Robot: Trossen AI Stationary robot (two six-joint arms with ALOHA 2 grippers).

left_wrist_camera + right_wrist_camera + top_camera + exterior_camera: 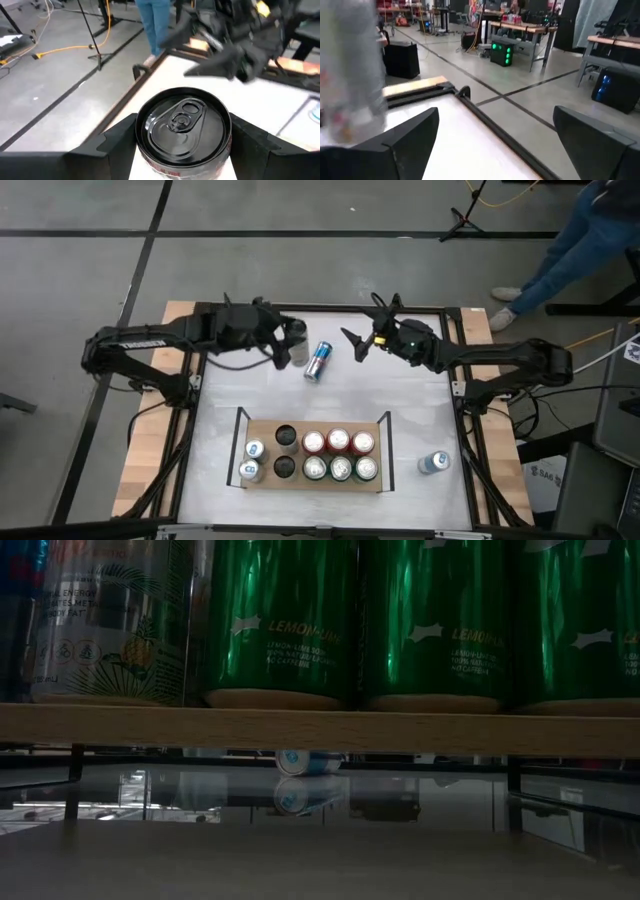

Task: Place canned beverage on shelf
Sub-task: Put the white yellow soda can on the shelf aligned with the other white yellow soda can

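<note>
Landmark: the shelf [312, 423], a flat light-brown wooden board with thin black rails at its short ends, on the white table [400, 395] near the table's front edge.

Left tool [293, 340]: beyond the shelf's left half, toward the far edge of the table. Its fingers [116, 136] sit on either side of an upright black-topped aluminium can [183, 127] with an unopened pull tab; the left tool holds this can, seen from above in the left wrist view.

Right tool [356, 343]: beyond the shelf's right half, also toward the far edge, fingers spread wide with nothing between them. In the right wrist view its fingers [405, 137] frame bare table and the table's black edge rail.

A blue-and-silver can [318, 361] lies on its side between the two tools, beyond the shelf's middle. It also shows in the low view under the board.

On the shelf: two silver-topped cans at the left end, two black-topped cans [285, 451] next, then three red cans [338, 442] in the back row and three green cans [340, 469] in the front row.

Off the shelf's right end: one pale blue-white can [433, 463] on its side on the table.

A person in blue trousers [570, 250] stands on the floor beyond the table's far right corner.
</note>
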